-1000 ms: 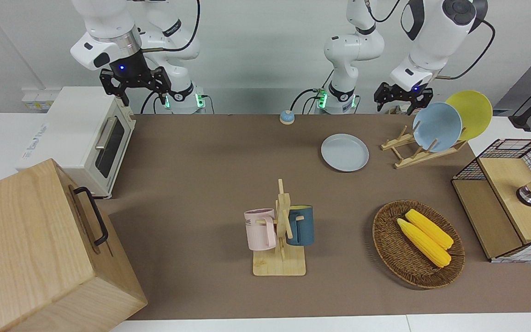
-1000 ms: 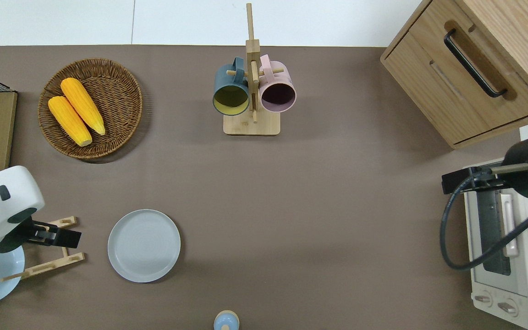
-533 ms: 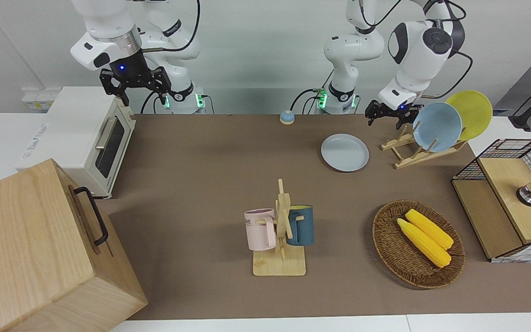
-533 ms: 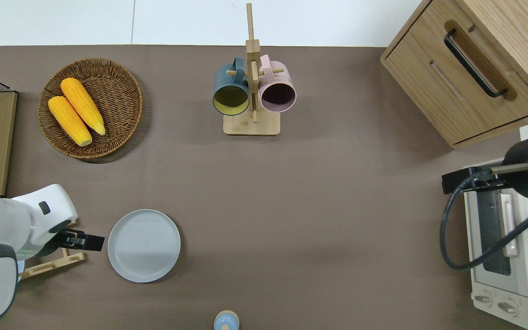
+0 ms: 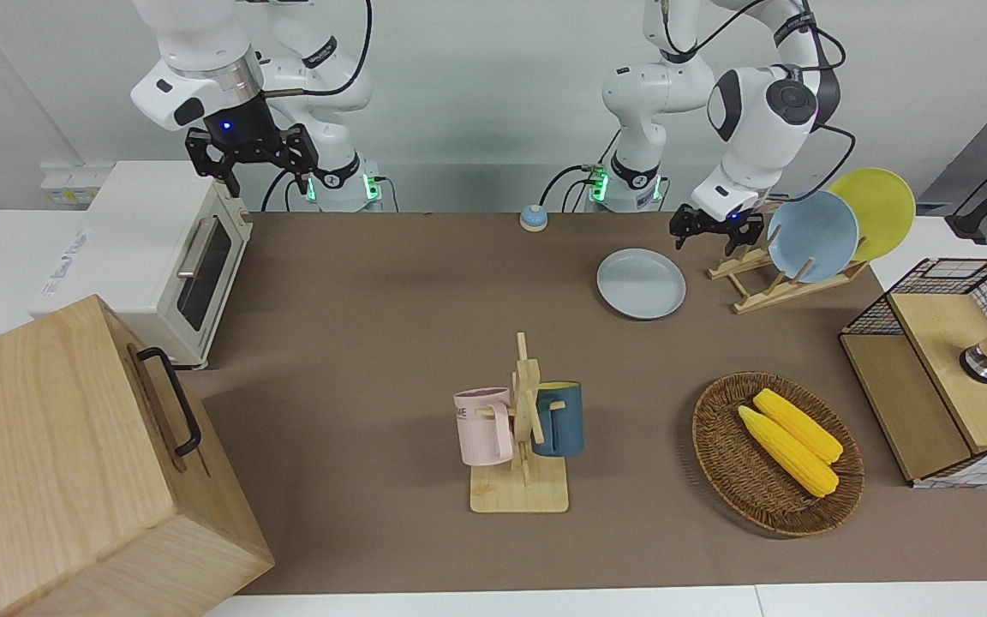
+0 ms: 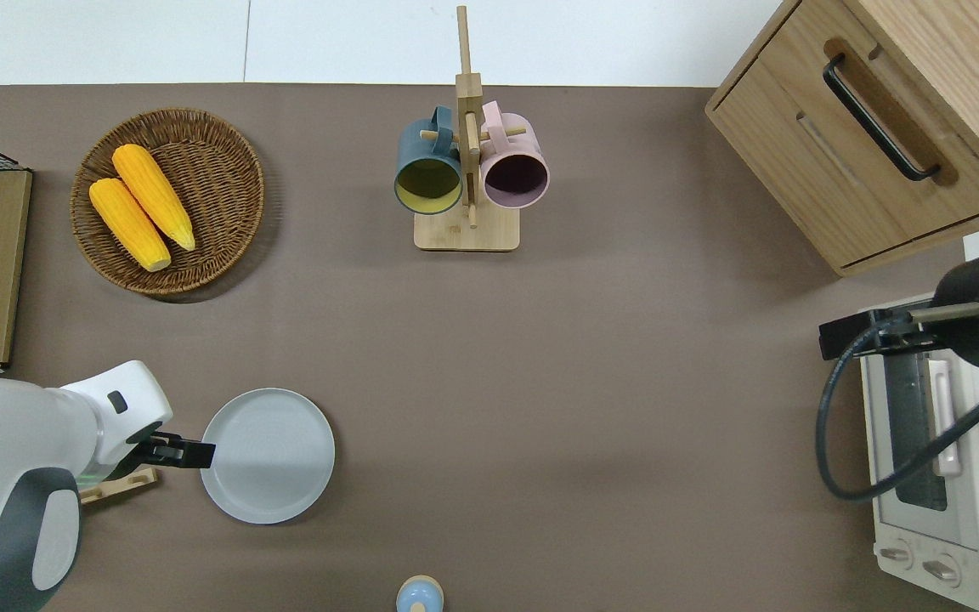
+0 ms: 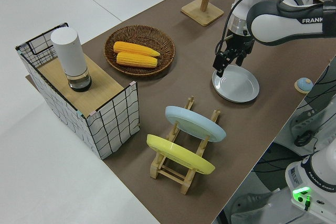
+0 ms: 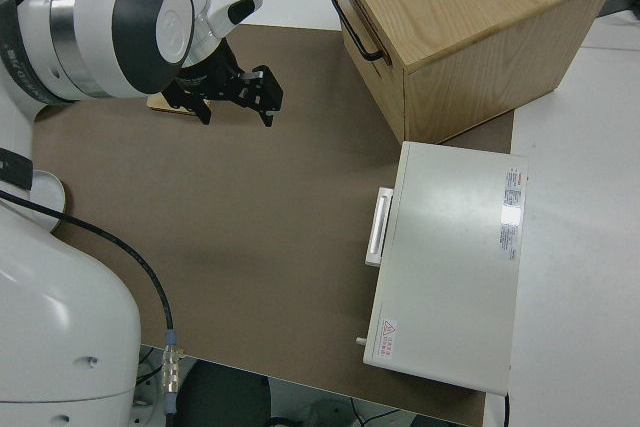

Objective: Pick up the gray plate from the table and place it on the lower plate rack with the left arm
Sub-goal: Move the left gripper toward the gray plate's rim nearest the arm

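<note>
The gray plate (image 5: 641, 283) lies flat on the brown table (image 5: 391, 326), beside the lower plate rack (image 5: 759, 291); it also shows in the overhead view (image 6: 273, 455) and the left side view (image 7: 237, 84). The rack (image 7: 181, 174) holds a sky-blue plate (image 5: 812, 236) and a yellow plate (image 5: 879, 206) in its upper slots. My left gripper (image 5: 708, 231) is open and empty, over the plate's rim on the rack's side (image 6: 190, 453), well above it (image 7: 222, 65). My right gripper (image 5: 262, 176) is open and parked.
A mug stand (image 5: 523, 428) with a pink and a blue mug stands mid-table. A wicker basket (image 5: 720, 446) with two corn cobs and a wire-sided box (image 5: 948, 368) are toward the left arm's end. A toaster oven (image 5: 159, 257), a wooden cabinet (image 5: 74, 463) and a small blue bell (image 5: 533, 218) are also there.
My left arm has swung from over the rack toward the gray plate and come lower; its gripper now hangs over the plate's rim. The right arm has not moved.
</note>
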Controlling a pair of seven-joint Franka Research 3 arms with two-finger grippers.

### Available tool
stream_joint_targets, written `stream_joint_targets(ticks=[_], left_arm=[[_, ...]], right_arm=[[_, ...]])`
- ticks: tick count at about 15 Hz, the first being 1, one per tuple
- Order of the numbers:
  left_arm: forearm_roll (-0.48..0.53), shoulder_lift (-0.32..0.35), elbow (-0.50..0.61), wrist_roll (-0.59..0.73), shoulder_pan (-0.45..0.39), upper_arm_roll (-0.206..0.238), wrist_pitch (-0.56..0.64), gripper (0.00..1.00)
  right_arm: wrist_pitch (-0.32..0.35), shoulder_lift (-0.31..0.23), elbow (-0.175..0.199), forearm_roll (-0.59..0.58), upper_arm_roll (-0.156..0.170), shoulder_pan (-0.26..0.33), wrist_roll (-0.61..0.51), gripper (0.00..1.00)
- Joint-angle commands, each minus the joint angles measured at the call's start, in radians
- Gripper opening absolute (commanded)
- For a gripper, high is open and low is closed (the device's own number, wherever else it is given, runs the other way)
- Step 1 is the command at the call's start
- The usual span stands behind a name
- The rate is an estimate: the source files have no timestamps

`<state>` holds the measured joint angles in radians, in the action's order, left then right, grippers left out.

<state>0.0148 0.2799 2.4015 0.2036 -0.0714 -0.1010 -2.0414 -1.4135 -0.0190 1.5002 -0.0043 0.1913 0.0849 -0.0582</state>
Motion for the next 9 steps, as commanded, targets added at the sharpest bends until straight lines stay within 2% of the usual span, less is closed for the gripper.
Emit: stream_joint_targets(ticks=[1, 5, 9], left_arm=[[0.011, 0.021, 0.091, -0.007, 0.007, 0.004, -0.108, 1.00], [0.011, -0.033, 0.119, -0.007, 0.007, 0.004, -0.193, 1.00], [0.011, -0.114, 0.146, -0.009, 0.007, 0.004, -0.321, 1.00]], right_arm=[[0.014, -0.002, -0.006, 0.007, 0.007, 0.007, 0.000, 0.990], [0.014, -0.002, -0.006, 0.007, 0.007, 0.007, 0.000, 0.987], [0.014, -0.002, -0.006, 0.007, 0.007, 0.007, 0.000, 0.990]])
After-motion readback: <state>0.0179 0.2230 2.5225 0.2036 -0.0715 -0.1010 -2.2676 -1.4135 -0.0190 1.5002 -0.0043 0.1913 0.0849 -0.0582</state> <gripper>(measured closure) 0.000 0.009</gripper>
